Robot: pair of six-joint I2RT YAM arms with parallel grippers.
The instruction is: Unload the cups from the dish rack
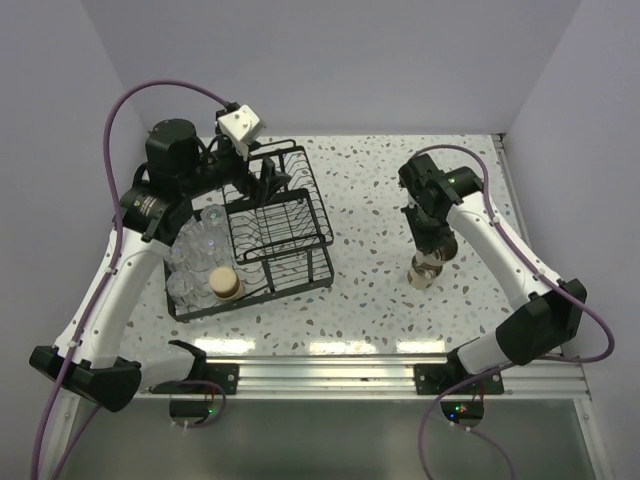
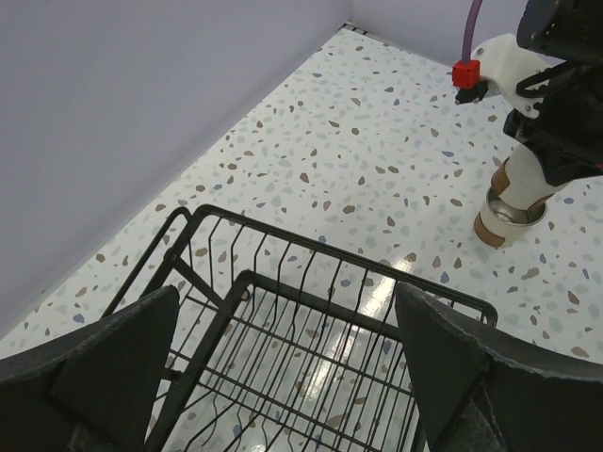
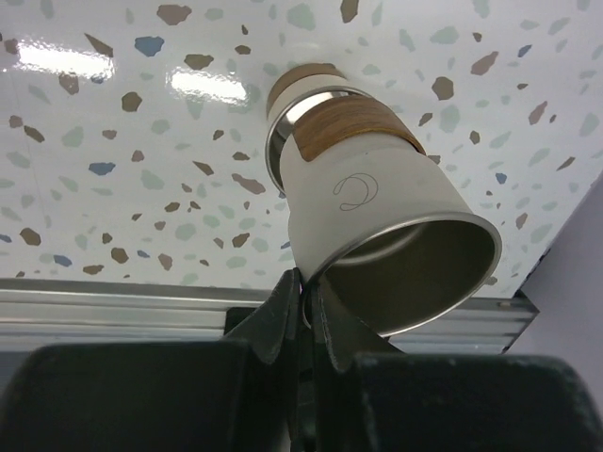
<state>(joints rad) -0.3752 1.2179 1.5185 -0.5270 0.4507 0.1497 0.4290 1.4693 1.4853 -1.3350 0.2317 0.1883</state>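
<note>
While the right end effector (image 3: 303,282) is pinching a tan-banded cup (image 3: 377,207) by its wall, likely stacking it on a second cup (image 3: 300,87) on the surface (image 3: 94,141), the left end effector (image 2: 283,315) is hovering wide open over the dish rack (image 1: 283,222).

Bright, even overhead light glares off the glossy table (image 1: 380,250); near fingers (image 2: 94,377) blur.
</note>
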